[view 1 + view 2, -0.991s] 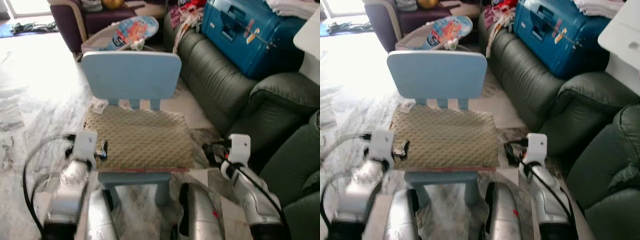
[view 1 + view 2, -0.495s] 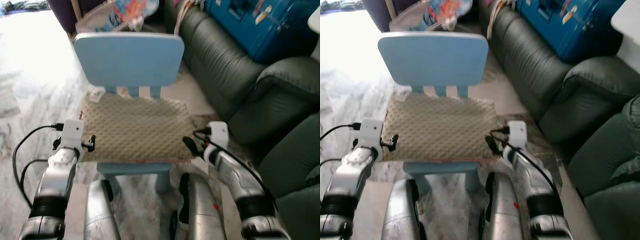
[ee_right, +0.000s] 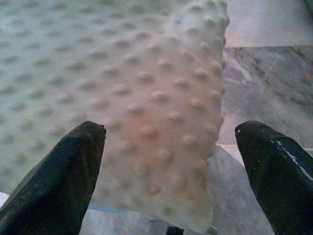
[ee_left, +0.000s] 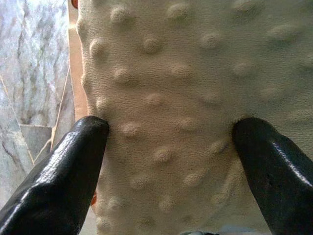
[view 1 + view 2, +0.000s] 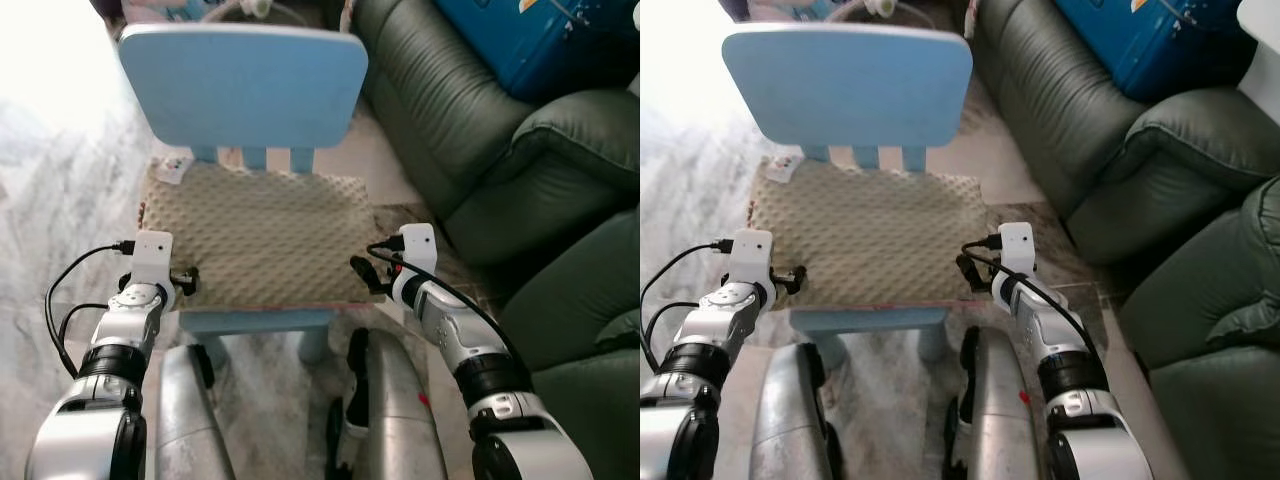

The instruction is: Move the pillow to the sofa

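— What's standing in the middle?
— A light blue chair (image 5: 243,85), sitting on the marble floor (image 5: 60,200).
— And far right?
— A blue suitcase (image 5: 540,45) is lying there, against the top edge.

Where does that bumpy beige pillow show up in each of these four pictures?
Left eye view: the pillow lies on the blue chair's seat, mid-picture.
Right eye view: same pillow on the seat, a little further left.
Left wrist view: its dotted fabric spans the gap between the left gripper's open fingers.
Right wrist view: its corner sits between the right gripper's open fingers.
Shared landmark: the raised dots.
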### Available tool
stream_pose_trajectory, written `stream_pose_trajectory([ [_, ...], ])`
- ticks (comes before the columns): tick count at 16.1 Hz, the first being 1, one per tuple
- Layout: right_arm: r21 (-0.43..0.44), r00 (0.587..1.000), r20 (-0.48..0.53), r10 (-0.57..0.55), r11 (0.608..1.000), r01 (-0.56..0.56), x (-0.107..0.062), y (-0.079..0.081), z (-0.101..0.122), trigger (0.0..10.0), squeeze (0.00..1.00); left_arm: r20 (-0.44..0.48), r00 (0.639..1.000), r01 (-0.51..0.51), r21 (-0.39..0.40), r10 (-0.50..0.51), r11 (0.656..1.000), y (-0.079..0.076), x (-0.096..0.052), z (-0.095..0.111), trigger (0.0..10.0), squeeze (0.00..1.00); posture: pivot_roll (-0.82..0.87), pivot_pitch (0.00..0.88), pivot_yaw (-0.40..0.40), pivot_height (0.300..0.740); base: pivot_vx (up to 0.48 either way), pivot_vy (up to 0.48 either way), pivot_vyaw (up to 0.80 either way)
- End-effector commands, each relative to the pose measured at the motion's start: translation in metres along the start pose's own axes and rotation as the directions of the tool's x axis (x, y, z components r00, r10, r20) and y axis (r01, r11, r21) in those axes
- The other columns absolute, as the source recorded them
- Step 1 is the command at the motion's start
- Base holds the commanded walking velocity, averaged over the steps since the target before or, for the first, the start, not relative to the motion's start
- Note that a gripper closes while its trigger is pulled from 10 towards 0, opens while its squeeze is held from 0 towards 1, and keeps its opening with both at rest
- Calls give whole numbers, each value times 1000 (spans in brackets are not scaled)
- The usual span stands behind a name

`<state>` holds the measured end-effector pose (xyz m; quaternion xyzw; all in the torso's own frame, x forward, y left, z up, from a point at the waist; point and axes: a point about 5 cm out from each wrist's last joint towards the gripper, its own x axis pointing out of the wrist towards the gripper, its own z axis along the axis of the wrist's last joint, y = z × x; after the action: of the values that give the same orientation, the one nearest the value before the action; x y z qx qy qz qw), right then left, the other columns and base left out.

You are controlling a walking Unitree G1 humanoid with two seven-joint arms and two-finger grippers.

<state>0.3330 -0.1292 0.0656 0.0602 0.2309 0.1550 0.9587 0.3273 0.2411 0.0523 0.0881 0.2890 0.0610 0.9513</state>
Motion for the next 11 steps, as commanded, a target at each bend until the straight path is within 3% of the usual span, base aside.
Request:
stream_pose_trajectory([
  [1,-6,1000,-2,7,1000,-7,1,0,-1,10000,0,-30,1000,-1,20,1,1000,-2,1,-9,10000,0,-18,264,-149,542,0,0,0],
  [3,-19,1000,6,24,1000,-24,6,4,1,10000,0,-16,999,-39,40,40,998,-3,4,-7,10000,0,-23,268,-160,542,0,0,0],
  [7,34,997,51,65,997,-67,13,13,5,10000,0,14,999,-29,2,29,1000,-10,6,0,10000,0,-30,272,-159,542,0,0,0],
  [8,54,998,39,57,997,-60,15,13,0,10000,0,15,1000,-28,0,28,1000,-10,6,0,10000,0,-30,272,-159,542,0,0,0],
  [11,-2,999,-43,13,1000,-13,17,13,-21,10000,0,13,1000,-25,3,25,1000,-10,6,-1,10000,0,-3,277,-157,542,0,0,0],
])
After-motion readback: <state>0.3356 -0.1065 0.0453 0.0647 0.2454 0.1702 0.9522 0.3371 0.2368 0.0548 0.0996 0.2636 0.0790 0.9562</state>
